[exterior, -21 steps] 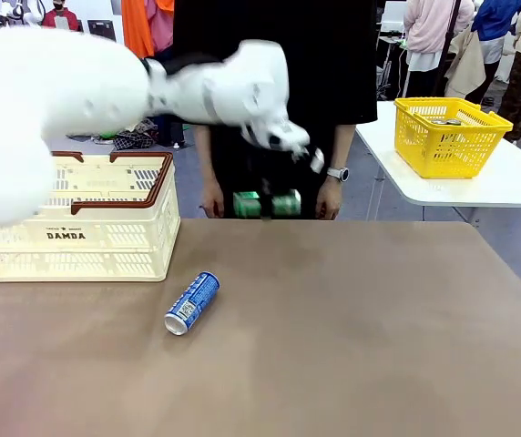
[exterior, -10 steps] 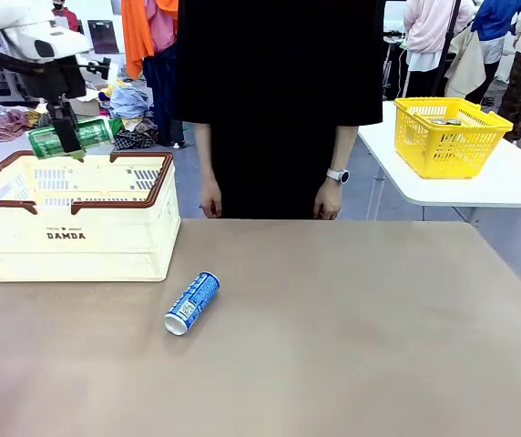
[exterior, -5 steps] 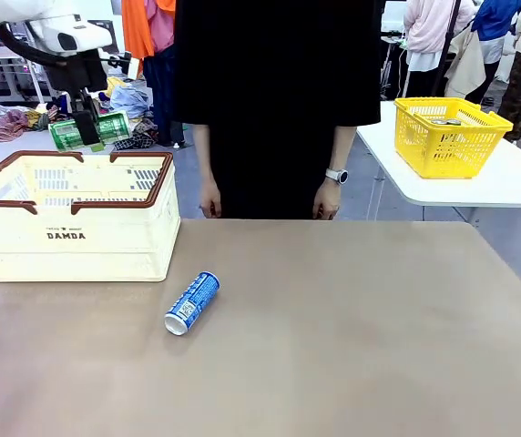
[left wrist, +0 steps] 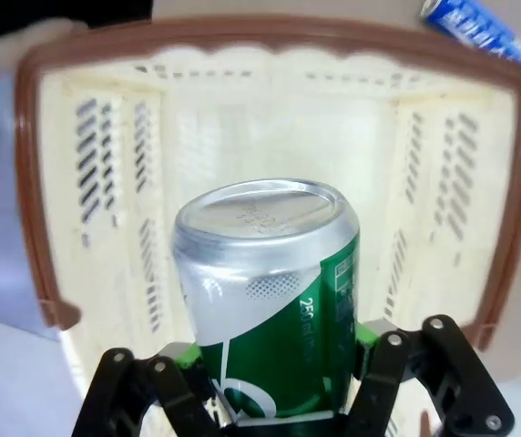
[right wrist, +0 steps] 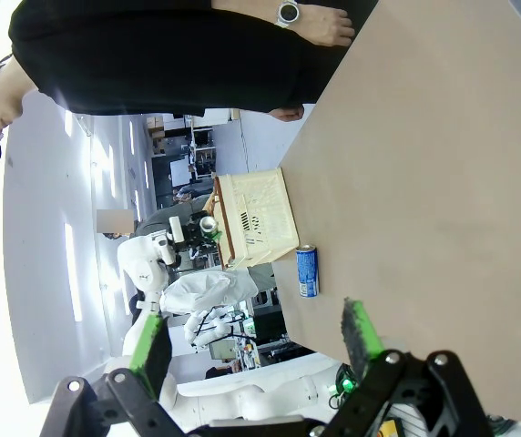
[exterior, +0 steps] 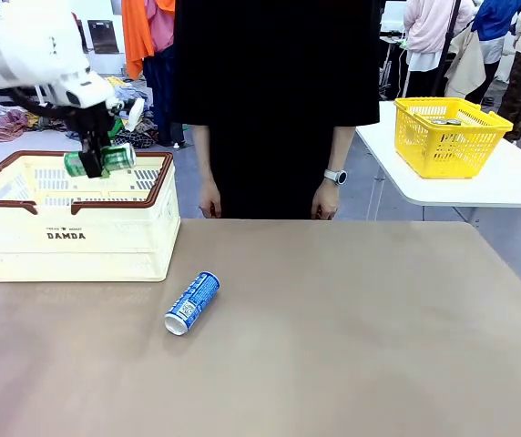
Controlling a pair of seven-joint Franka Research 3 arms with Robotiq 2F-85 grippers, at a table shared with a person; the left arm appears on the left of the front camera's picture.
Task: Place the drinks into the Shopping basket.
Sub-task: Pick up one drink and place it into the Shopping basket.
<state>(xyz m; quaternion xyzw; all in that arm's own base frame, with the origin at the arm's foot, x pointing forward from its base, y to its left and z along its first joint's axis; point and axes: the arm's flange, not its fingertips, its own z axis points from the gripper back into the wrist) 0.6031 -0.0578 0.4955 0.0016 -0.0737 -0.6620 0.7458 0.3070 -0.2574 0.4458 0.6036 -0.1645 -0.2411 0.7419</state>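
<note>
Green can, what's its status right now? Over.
Left hand shut on green can above Shopping basket. Right hand open, empty. Blue can lying on table. Nothing in the way.

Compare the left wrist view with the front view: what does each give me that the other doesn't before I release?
Left wrist view adds the Shopping basket's inside, whose floor under the green can looks bare, and the left gripper's fingers clamped on the can's sides. Front view adds the can lying sideways over the basket's opening, the person standing at the table's far side, and a yellow basket on a side table. Both show the held green can, the basket, and the blue can lying on the table beside it.
</note>
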